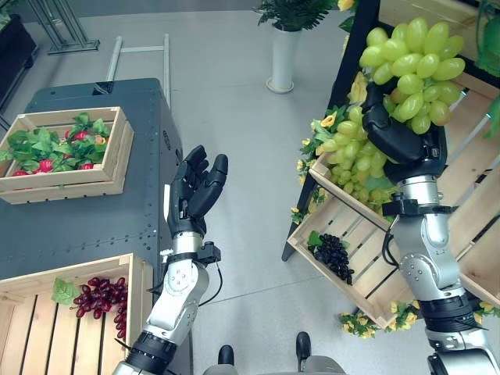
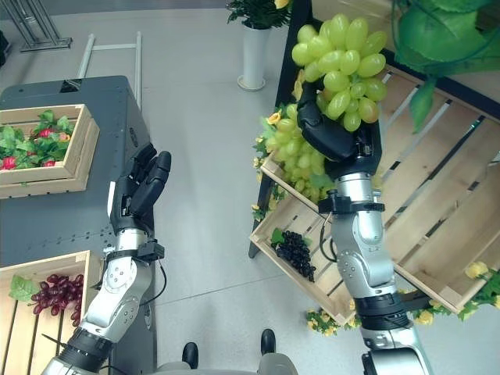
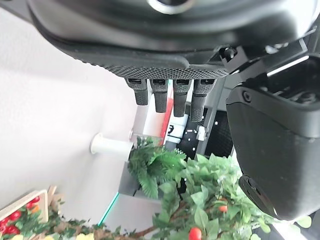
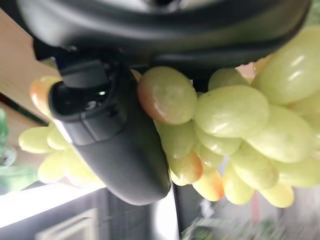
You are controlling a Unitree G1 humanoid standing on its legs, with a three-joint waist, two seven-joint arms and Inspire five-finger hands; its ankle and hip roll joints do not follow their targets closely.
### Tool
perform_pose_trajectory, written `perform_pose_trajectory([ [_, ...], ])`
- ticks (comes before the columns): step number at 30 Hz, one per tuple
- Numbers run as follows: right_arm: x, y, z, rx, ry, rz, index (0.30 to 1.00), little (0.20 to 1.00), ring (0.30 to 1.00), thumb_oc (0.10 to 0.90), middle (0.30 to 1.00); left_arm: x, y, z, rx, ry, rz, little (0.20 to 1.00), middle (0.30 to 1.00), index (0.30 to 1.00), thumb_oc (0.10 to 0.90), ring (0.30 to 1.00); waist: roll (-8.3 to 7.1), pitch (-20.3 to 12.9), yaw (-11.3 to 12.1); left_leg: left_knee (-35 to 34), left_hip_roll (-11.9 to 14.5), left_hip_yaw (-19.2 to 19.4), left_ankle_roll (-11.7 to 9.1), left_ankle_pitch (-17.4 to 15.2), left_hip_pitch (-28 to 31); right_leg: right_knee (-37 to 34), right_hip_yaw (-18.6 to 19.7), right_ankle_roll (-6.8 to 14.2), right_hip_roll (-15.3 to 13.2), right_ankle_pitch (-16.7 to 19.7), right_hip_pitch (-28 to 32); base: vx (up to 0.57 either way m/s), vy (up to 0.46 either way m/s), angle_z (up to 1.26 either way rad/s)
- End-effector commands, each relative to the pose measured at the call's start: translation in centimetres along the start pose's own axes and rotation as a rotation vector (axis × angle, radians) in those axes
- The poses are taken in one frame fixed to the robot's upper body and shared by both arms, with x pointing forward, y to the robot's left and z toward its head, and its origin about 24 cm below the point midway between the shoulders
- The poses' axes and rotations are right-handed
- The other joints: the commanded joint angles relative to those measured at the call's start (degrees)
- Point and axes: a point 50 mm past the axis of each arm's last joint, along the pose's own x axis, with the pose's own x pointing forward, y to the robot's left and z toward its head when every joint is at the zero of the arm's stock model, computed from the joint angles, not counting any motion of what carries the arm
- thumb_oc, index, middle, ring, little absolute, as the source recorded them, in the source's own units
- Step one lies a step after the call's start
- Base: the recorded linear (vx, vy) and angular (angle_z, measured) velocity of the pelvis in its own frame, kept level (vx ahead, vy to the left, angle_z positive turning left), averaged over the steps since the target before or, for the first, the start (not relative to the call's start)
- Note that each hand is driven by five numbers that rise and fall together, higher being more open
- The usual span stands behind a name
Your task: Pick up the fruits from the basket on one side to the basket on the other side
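Green grapes [image 1: 412, 72] held up high at upper right of left eye view, right hand [image 1: 400, 141] curled round the bunch. More green grapes [image 1: 353, 166] below, in wood crate [image 1: 355, 285] above the one w/ black grapes [image 1: 334, 255]. Left hand [image 1: 195, 191] mid frame, raised, fingers straight & close together, nothing in it. Red grapes [image 1: 100, 296] in crate [image 1: 23, 328] at lower left. Left wrist view: fingers [image 3: 160, 94] straight, side by side, plants past them. Right wrist view: thumb [image 4: 112, 142] pressed on green grapes.

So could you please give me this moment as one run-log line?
right hand: shut on green grapes, lifted | left hand: open, idle | other crate: red grapes
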Motion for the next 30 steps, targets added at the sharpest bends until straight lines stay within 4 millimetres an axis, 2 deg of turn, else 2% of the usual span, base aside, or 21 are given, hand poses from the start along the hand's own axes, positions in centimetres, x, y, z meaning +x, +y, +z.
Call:
perform_pose_trajectory([
  [1, 2.3, -1.9, 6.0, -0.194, -0.298, -0.038, 0.3, 0.3, 0.3, 0.4, 0.3, 1.5, -2.1, 3.1, -0.044, -0.179, -0.13, 0.9, 0.9, 0.9, 0.8, 0.9, 1.02, -6.9, -1.0, 0.5, 0.9, 0.7, 1.7, -3.9, -0.9, 0.1, -1.7, -1.5, 1.5, -2.2, 2.3, 0.0, -0.01, -0.22],
  [8, 2.7, -4.2, 5.5, -0.545, -0.194, -0.019, 0.3, 0.3, 0.3, 0.4, 0.3, 1.5, -2.7, 3.3, -0.053, -0.186, -0.153, 0.9, 0.9, 0.9, 0.8, 0.9, 0.43, -6.2, -2.2, 0.5, 1.7, 1.5, 1.2, -4.0, -0.4, 0.1, -1.1, -1.6, 1.9, -2.3, 2.3, 0.0, -0.009, -0.14],
  [11, 2.7, -5.9, 5.5, -0.73, -0.151, -0.041, 0.3, 0.3, 0.3, 0.4, 0.3, 1.5, -2.8, 3.2, -0.052, -0.183, -0.162, 0.9, 0.9, 0.9, 0.8, 0.9, 0.04, -6.1, -2.5, 0.5, 1.9, 1.7, 1.1, -4.0, -0.4, 0.1, -1.2, -1.5, 2.0, -2.3, 2.3, 0.0, -0.006, -0.05],
  [12, 2.9, -7.0, 5.8, -0.809, -0.128, -0.073, 0.3, 0.3, 0.3, 0.4, 0.3, 1.4, -3.1, 3.2, -0.05, -0.182, -0.164, 0.9, 0.9, 0.9, 0.8, 0.9, -0.25, -6.1, -2.7, 0.5, 2.0, 1.9, 1.0, -3.9, -0.3, 0.1, -1.1, -1.5, 2.1, -2.2, 2.2, -0.01, -0.006, -0.06],
  [17, 2.8, -9.8, 6.0, -0.956, -0.026, -0.141, 0.3, 0.3, 0.3, 0.4, 0.3, 1.5, -3.4, 3.2, -0.052, -0.18, -0.173, 0.9, 0.9, 0.9, 0.8, 0.9, -0.56, -5.9, -2.9, 0.5, 2.0, 2.0, 1.0, -3.8, -0.4, 0.1, -1.1, -1.6, 2.2, -2.0, 2.2, -0.01, 0.001, -0.04],
  [22, 2.4, -12.3, 5.1, -1.04, 0.15, -0.166, 0.3, 0.3, 0.3, 0.4, 0.3, 1.7, -4.0, 3.5, -0.049, -0.191, -0.178, 0.9, 0.9, 0.9, 0.8, 0.9, -1.04, -5.7, -2.9, 0.5, 2.0, 2.0, 1.1, -3.7, -0.5, 0.1, -1.2, -1.6, 2.1, -1.8, 2.0, 0.0, 0.0, 0.0],
  [23, 2.4, -12.3, 5.0, -1.041, 0.154, -0.165, 0.335, 0.335, 0.335, 0.424, 0.335, 1.7, -4.0, 3.6, -0.049, -0.191, -0.178, 0.9, 0.9, 0.9, 0.8, 0.9, -1.04, -5.7, -2.9, 0.5, 2.0, 2.0, 1.1, -3.7, -0.5, 0.1, -1.2, -1.6, 2.1, -1.8, 2.0, 0.0, 0.0, 0.0],
  [24, 2.2, -12.7, 4.6, -1.038, 0.208, -0.157, 0.578, 0.578, 0.578, 0.585, 0.578, 1.7, -4.0, 3.6, -0.048, -0.193, -0.178, 0.9, 0.9, 0.9, 0.8, 0.9, -1.1, -5.6, -2.9, 0.5, 1.9, 2.0, 1.1, -3.7, -0.5, 0.1, -1.2, -1.6, 2.0, -1.7, 1.9, 0.0, 0.0, 0.0],
  [25, 2.1, -13.0, 4.3, -1.039, 0.251, -0.144, 0.9, 0.9, 0.9, 0.8, 0.9, 1.8, -4.1, 3.6, -0.045, -0.194, -0.177, 0.9, 0.9, 0.9, 0.8, 0.9, -1.22, -5.6, -2.9, 0.5, 1.9, 2.1, 1.1, -3.6, -0.5, 0.1, -1.2, -1.6, 2.0, -1.6, 1.9, 0.0, 0.0, 0.0],
  [30, 1.9, -13.3, 3.3, -1.016, 0.331, -0.126, 0.9, 0.9, 0.9, 0.8, 0.9, 2.1, -4.4, 3.9, -0.035, -0.202, -0.175, 0.9, 0.9, 0.9, 0.8, 0.9, -1.48, -5.4, -2.9, 0.4, 1.9, 2.2, 1.1, -3.5, -0.5, 0.1, -1.0, -1.6, 2.0, -1.4, 1.8, 0.0, 0.0, 0.0],
])
